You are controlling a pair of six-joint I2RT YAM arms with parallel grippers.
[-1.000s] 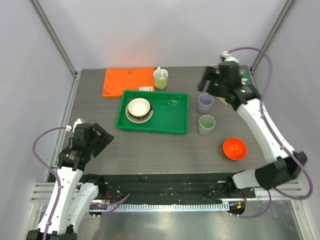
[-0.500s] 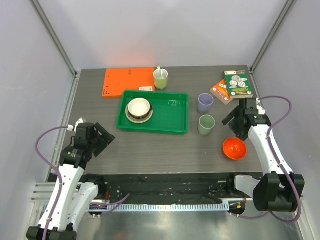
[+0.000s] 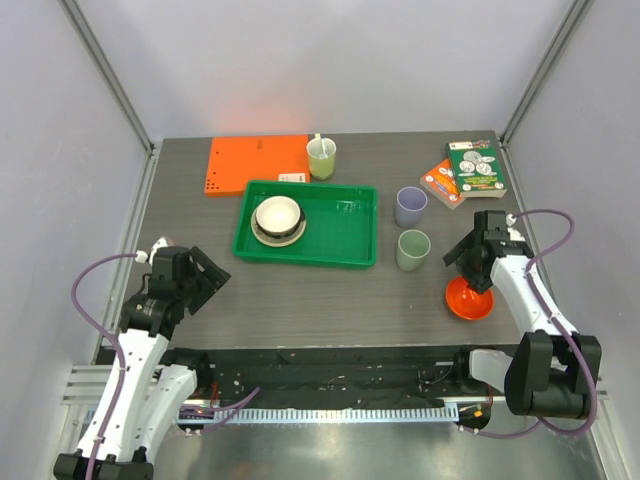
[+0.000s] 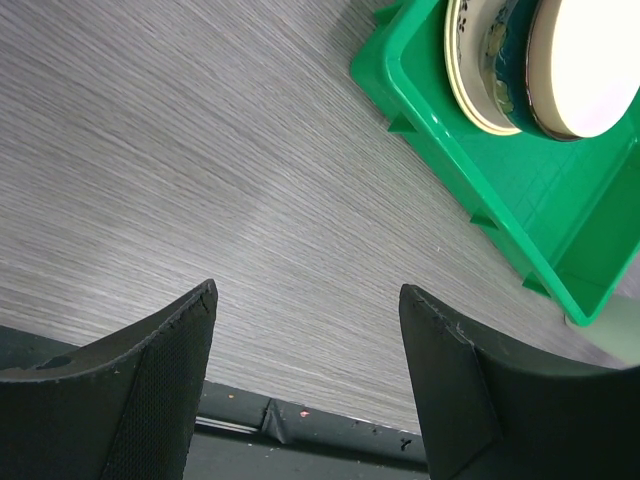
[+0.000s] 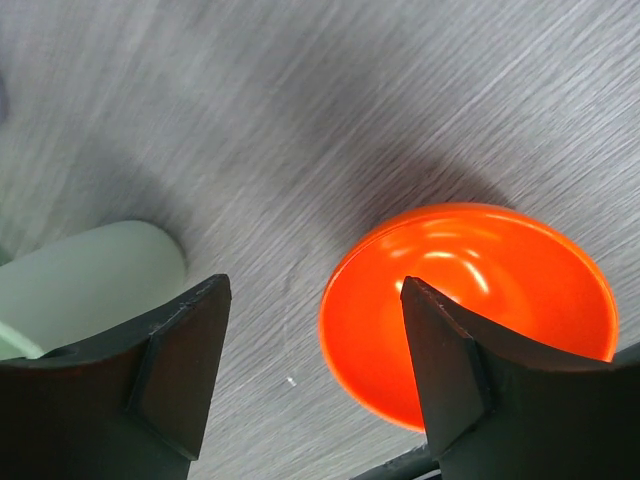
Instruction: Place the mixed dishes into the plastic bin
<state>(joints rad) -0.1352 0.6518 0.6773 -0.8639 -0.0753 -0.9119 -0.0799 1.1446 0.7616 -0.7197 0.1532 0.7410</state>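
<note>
Green bin [image 3: 340, 228]: 1 dish stack [image 3: 278, 218]; outside 3 cups [image 3: 411, 206], 1 orange-red bowl [image 3: 462, 304].

You have a dark grey wood-grain table [image 3: 300, 290] boxed in by plain pale walls: a back wall [image 3: 330, 60], a left wall [image 3: 50, 150] and a right wall [image 3: 600, 150]. Slim metal posts [image 3: 110, 75] run up the two back corners. A black strip [image 3: 330, 362] lines the table's near edge, with bright sheet metal [image 3: 350, 450] below it. Your light is even and soft, and the shadows are faint.
</note>
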